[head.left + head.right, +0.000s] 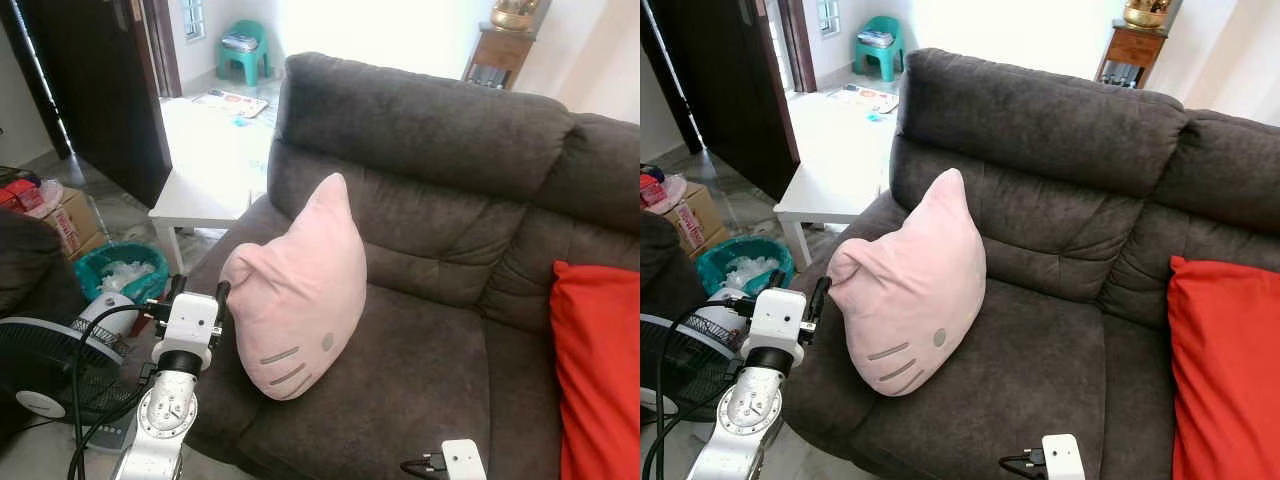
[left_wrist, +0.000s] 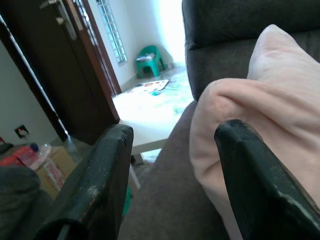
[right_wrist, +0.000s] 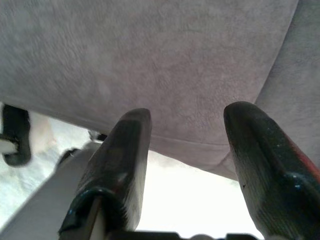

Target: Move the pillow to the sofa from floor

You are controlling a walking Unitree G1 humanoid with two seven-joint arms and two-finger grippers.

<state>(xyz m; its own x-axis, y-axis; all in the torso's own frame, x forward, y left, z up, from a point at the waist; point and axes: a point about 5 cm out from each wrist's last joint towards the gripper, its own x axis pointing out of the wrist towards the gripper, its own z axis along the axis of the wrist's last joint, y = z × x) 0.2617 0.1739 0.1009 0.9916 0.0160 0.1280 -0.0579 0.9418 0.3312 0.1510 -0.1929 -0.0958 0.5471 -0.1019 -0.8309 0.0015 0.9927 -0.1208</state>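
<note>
Left gripper [image 1: 200, 292]: fingers spread wide, empty, at the pillow's [image 1: 297, 290] 9 o'clock edge. Pillow: propped on the sofa [image 1: 440, 370] seat. Gripper best withdrawn straight back, pillow left undisturbed. Right gripper [image 3: 187, 150]: open, empty.

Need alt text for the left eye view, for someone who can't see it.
A pink cat-face pillow leans on the seat of a dark grey sofa, with the left pincer open at its edge. A red cushion lies at the sofa's right end.
</note>
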